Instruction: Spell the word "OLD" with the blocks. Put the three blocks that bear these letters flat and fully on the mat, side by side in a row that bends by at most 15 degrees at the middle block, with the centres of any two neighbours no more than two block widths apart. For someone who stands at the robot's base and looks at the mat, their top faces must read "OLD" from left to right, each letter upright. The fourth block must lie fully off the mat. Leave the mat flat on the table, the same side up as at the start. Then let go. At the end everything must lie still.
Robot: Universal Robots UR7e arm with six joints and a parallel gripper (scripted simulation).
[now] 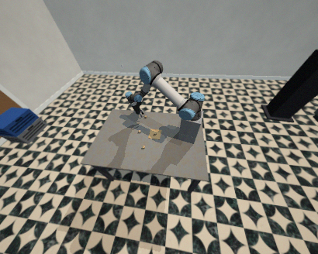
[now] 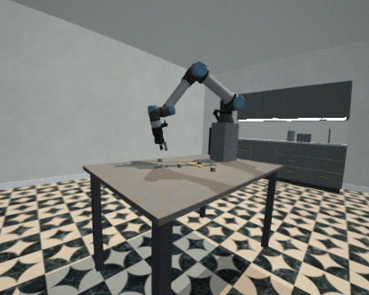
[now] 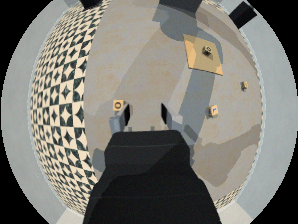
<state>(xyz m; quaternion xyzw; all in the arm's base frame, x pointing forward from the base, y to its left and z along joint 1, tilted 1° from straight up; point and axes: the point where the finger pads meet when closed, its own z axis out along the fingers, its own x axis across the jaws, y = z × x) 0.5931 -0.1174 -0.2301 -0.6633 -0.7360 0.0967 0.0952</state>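
My gripper point(image 1: 139, 114) point(image 2: 163, 147) point(image 3: 145, 110) is open and empty, hanging a little above the table's far left part. A small tan block point(image 1: 145, 115) point(image 2: 159, 159) point(image 3: 119, 104) lies on the table just beside my left finger in the wrist view. The yellow mat point(image 1: 151, 136) point(image 2: 192, 164) point(image 3: 197, 64) lies flat nearer the robot's base, with one block point(image 1: 156, 133) point(image 2: 198, 162) point(image 3: 206, 50) on it. Two more blocks lie off the mat: one point(image 1: 139, 132) point(image 2: 179, 165) point(image 3: 214, 110) close to it, one point(image 1: 143, 146) point(image 2: 212, 169) point(image 3: 244, 86) farther out. The letters are too small to read.
The grey table point(image 1: 118, 155) point(image 2: 168, 193) carries the robot's pedestal point(image 1: 191, 129) point(image 2: 223, 141) at its far edge. A blue box point(image 1: 15, 124) stands on the floor to the left, a black cabinet point(image 1: 300, 87) to the right.
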